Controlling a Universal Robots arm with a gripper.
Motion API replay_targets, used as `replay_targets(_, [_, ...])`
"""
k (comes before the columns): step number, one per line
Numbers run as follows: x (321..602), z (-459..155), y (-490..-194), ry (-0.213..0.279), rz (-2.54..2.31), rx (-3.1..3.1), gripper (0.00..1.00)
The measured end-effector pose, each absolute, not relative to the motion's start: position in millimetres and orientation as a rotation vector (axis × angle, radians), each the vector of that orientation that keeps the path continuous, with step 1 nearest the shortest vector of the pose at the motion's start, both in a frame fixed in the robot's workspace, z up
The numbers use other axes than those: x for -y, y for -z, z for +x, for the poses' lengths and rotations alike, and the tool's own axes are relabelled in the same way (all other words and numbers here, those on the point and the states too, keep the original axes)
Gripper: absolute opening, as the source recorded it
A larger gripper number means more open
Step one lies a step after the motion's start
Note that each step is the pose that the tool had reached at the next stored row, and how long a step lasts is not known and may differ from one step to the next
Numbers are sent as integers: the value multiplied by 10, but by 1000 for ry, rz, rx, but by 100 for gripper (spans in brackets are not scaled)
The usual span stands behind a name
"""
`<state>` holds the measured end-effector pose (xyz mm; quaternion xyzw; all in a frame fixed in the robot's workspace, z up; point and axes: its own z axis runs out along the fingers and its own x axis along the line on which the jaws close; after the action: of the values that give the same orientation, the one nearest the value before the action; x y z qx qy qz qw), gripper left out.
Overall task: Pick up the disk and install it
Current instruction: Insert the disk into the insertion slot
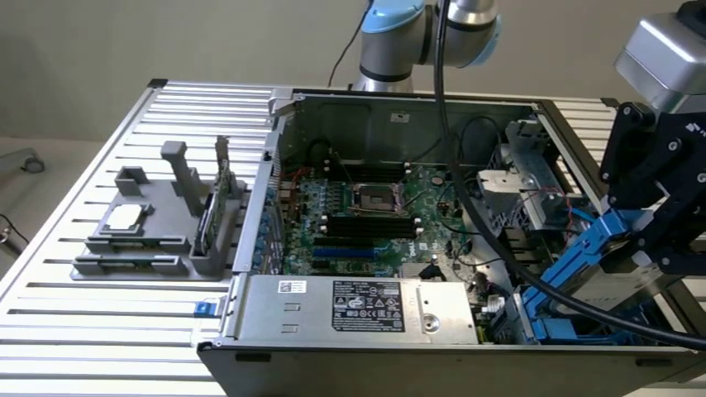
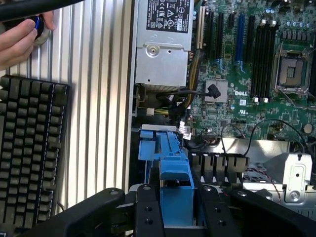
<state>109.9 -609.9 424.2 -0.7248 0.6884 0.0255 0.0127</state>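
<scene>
Black claw (image 2: 176, 210), jaws partly closed, grips the silver-grey metal disk (image 1: 584, 252) by its blue plastic carrier. The disk's long axis slants downward from the claw into the open grey computer case (image 1: 364, 107), at the exterior view's right.

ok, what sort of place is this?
Probably a robotics lab bench for PC assembly: an open grey metal desktop computer case with green motherboard on a ribbed aluminium table, a black keyboard alongside, and the arm's black pincer gripping a blue-framed hard disk.
</scene>
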Motion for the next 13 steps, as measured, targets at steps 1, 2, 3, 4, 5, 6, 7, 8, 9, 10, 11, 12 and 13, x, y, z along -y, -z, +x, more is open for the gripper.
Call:
replay_targets(1, [6099, 1099, -4237, -79, -2259, -2145, 33])
replay_targets(2, [6099, 1098, -4231, -80, -2259, -2145, 34])
replay_targets(3, [6099, 1098, -4227, -79, -2259, -2146, 34])
replay_targets(4, [6098, 1098, -4224, -79, -2259, -2146, 40])
replay_targets(5, [6099, 1098, -4219, -79, -2259, -2146, 40])
replay_targets(6, [6099, 1098, -4215, -79, -2259, -2146, 47])
replay_targets(7, [6099, 1098, -4212, -79, -2259, -2146, 47])
replay_targets(8, [6099, 1098, -4208, -79, -2259, -2146, 47])
replay_targets(9, [6098, 1098, -4205, -79, -2259, -2146, 47])
replay_targets(10, [6099, 1098, -4201, -79, -2259, -2146, 47])
replay_targets(11, [6099, 1098, -4198, -79, -2259, -2146, 47])
replay_targets(12, [6099, 1098, -4195, -79, -2259, -2146, 47])
replay_targets(13, [6099, 1098, -4191, -79, -2259, -2146, 47])
